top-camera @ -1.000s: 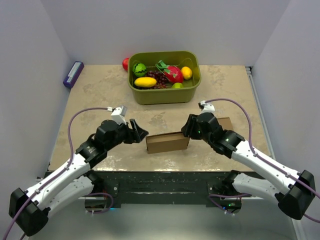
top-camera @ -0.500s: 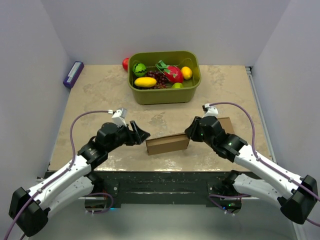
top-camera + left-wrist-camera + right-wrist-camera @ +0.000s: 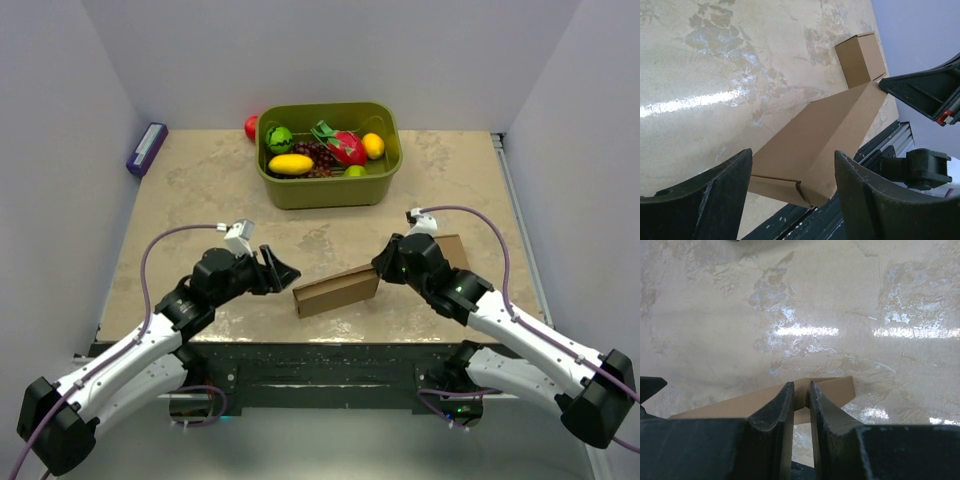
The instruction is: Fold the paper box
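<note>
Paper box (image 3: pixel 335 290) end clamped in right hand (image 3: pixel 801 386); left hand (image 3: pixel 792 155) apart, just beside.

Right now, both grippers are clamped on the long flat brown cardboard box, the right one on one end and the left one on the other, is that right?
No. Only the right gripper is clamped on the long flat brown cardboard box. The left gripper is open and short of the other end, touching nothing, as the left wrist view shows.
</note>
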